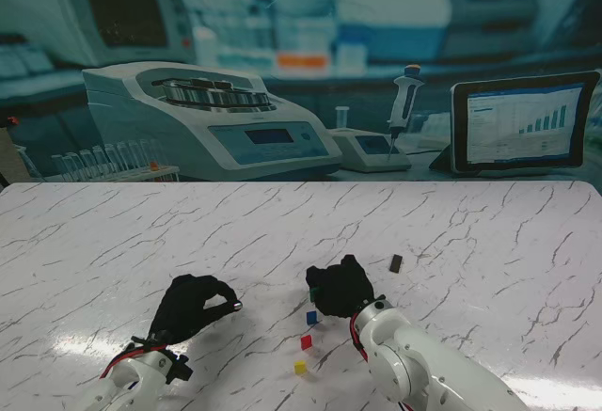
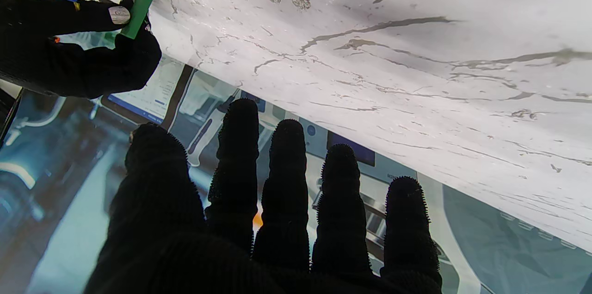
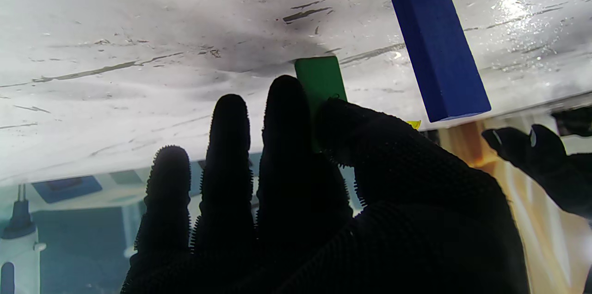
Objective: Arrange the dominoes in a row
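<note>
**Dominoes standing on a marble table in front of a laboratory backdrop**

The dominoes are small coloured rectangular blocks, and they stand near the middle of the white table (image 1: 470,232) with grey marble veins. A yellow block (image 1: 300,367) is nearest to me, then a red block (image 1: 306,341), then a blue block (image 1: 311,317), one behind the other in a slightly slanted line. A green block (image 3: 320,82) continues this line farther from me; the right robot hand (image 1: 340,289), in a black knitted glove, holds it between thumb and index finger, with its end on the table. A dark block (image 1: 396,263) lies alone, farther to the right. The left robot hand (image 1: 193,306), also black-gloved, is to the left of the line and holds nothing; its fingers are spread and it does not touch any block. The table surface is glossy and reflects light near me. Behind the table hangs a printed backdrop (image 1: 301,63) of a laboratory with a centrifuge, a pipette and a tablet screen.
</note>
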